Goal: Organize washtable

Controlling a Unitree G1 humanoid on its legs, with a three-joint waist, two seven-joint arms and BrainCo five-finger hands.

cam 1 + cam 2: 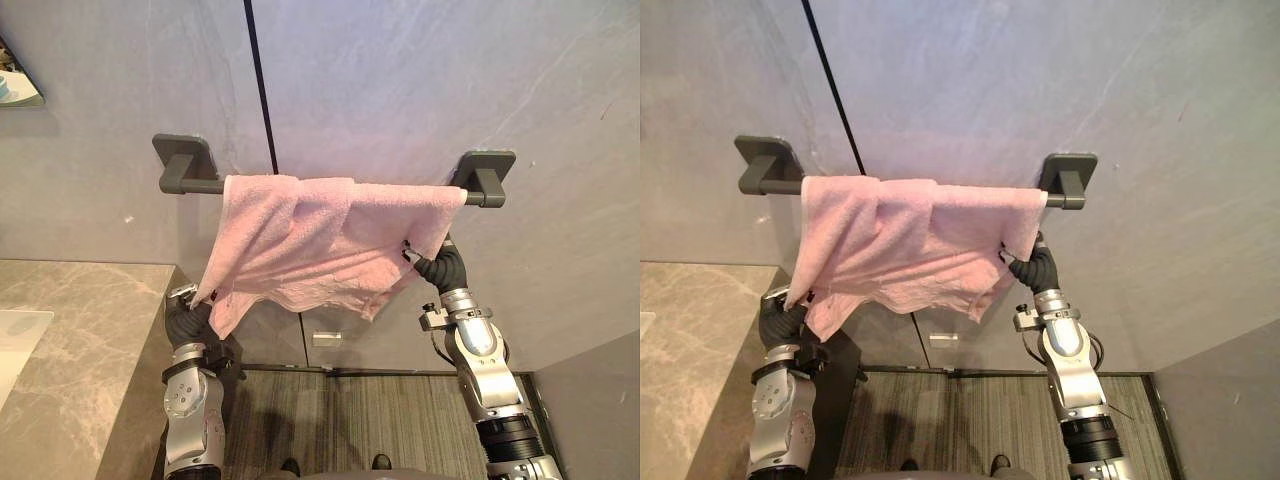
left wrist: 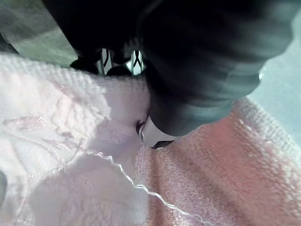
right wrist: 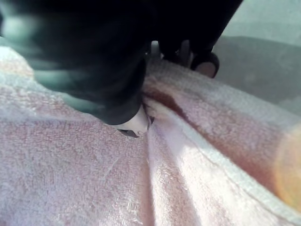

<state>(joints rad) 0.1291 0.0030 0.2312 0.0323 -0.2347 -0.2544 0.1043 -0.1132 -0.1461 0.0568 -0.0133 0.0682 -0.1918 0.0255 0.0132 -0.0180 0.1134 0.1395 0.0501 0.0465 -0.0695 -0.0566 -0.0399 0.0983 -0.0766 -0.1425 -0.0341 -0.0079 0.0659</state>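
Note:
A pink towel (image 1: 320, 240) hangs crumpled over a dark grey towel bar (image 1: 190, 184) on the grey wall, bunched in uneven folds with its lower left corner drooping. My left hand (image 1: 186, 312) reaches up under that corner; in the left wrist view its thumb (image 2: 143, 132) presses into the cloth (image 2: 84, 155) against the fingers behind. At the towel's right edge, just under the bar, my right hand (image 1: 438, 264) holds the cloth. In its wrist view the thumb (image 3: 135, 123) pinches a fold of the towel (image 3: 197, 141), with dark fingertips (image 3: 206, 63) over the far side.
A marble counter (image 1: 90, 340) runs along the left with a white basin (image 1: 15, 335) at its edge. The bar's two wall brackets (image 1: 486, 165) stick out from the wall. Striped grey floor (image 1: 350, 420) lies below, and a grey panel (image 1: 590, 410) stands at lower right.

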